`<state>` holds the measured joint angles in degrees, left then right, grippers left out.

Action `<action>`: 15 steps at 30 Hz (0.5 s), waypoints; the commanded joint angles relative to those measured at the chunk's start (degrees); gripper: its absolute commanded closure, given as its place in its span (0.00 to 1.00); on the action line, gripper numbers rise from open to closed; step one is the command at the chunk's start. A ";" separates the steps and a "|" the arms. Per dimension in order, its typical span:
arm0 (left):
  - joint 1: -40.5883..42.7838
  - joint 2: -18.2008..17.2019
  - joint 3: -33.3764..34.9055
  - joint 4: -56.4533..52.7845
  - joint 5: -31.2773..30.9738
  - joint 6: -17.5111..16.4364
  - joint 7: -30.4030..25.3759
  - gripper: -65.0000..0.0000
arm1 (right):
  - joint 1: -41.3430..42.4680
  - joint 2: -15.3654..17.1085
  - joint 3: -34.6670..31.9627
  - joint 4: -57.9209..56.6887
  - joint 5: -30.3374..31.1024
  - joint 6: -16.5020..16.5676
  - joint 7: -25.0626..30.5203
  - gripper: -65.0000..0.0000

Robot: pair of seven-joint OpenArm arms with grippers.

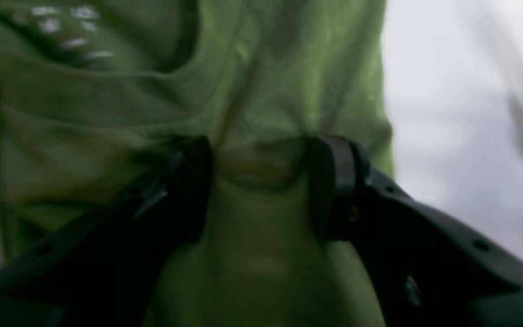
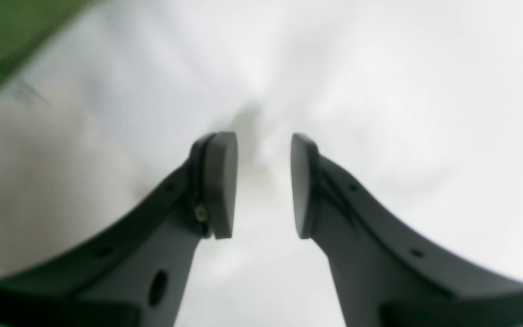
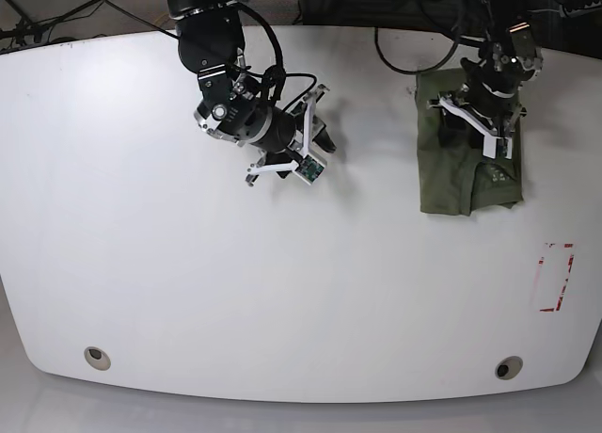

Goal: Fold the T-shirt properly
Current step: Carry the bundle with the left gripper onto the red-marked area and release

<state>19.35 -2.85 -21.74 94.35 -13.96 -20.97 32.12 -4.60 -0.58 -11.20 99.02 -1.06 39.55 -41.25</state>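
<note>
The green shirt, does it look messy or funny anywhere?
A little. The T-shirt is folded into a compact bundle, but it is rumpled with creases, and its near edge is uneven. The left gripper stands open over a bunched ridge of cloth.

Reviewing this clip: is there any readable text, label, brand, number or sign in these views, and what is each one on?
No text reads in any view.
T-shirt: pale marks at its upper left in the left wrist view, perhaps a neck label, too blurred to read.
Table: a red rectangular outline near its right edge, a mark with no lettering.
Right arm: a small green board, print too small to read.
</note>
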 commanded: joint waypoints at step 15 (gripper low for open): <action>-2.69 -23.39 -0.37 -15.71 1.60 -1.75 0.28 0.51 | 0.60 -0.34 7.47 0.63 0.58 0.45 0.24 0.71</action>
<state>16.23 -23.40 -21.80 80.73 -16.58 -22.31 27.59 -4.69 -1.43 -3.99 98.52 -1.13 39.75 -42.17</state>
